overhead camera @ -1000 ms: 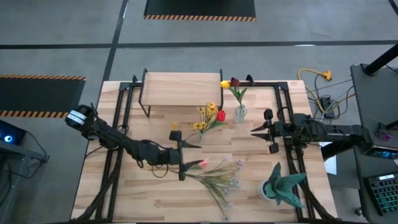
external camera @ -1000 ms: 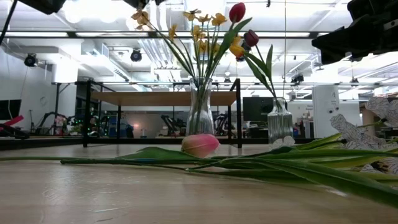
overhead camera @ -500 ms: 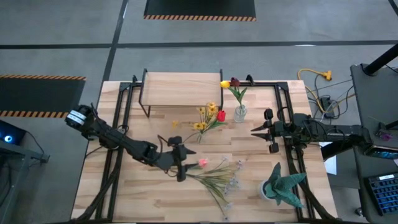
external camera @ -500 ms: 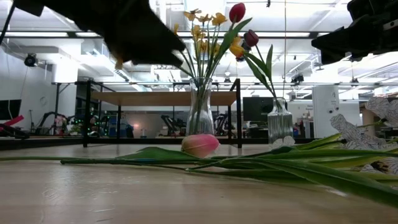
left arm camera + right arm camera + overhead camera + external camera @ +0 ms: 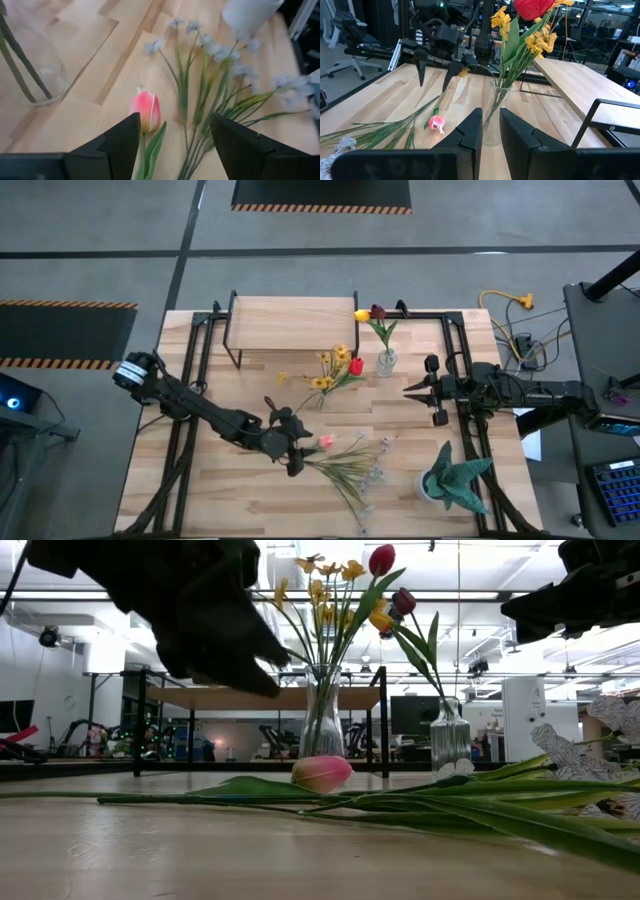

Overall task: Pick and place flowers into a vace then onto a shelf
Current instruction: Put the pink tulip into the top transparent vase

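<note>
Fingers: left gripper [image 5: 172, 137] partly open above pink tulip [image 5: 145, 111] lying on table [image 5: 200, 490] | right gripper [image 5: 412, 391] nearly closed, empty, beside vases

High view: overhead, straight down, whole light wooden tabletop [image 5: 200, 490]. Low view: table height, level, facing the room. Left wrist view: close above, angled down. Right wrist view: low, looking across the table. All share the pink tulip lying flat [image 5: 326, 442] [image 5: 321, 773] [image 5: 145, 111] [image 5: 436, 122].

Clear vase [image 5: 30, 60] cut off by the left wrist view's edge
</note>
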Available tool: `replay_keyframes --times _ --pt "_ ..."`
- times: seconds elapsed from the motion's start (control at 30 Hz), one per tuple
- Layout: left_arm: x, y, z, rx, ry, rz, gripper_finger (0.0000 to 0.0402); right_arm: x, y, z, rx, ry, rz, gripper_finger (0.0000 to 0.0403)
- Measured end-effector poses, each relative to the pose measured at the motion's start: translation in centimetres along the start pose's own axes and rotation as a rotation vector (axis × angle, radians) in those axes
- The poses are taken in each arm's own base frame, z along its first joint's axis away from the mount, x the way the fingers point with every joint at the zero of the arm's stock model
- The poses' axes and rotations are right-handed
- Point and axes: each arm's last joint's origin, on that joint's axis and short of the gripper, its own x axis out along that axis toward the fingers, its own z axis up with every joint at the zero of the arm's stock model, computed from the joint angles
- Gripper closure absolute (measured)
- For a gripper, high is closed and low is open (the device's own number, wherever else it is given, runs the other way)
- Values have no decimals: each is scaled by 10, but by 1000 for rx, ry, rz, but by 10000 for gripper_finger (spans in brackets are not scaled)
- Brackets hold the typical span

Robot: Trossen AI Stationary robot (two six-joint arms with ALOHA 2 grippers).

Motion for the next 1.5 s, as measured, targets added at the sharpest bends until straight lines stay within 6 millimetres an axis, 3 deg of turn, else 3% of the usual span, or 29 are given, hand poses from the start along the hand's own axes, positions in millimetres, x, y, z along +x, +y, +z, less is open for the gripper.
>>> replay_keyframes --times 0.5,0.93,1.3,1.5 --pt "31 4 -29 -20 169 99 178 0 0 0 2 0 0 346" --pt "44 10 -45 -2 209 153 179 0 0 0 3 0 0 346" --pt "44 12 -42 3 232 178 255 0 0 0 3 1 0 346" --pt "42 5 -32 37 273 176 265 0 0 0 3 1 0 346"
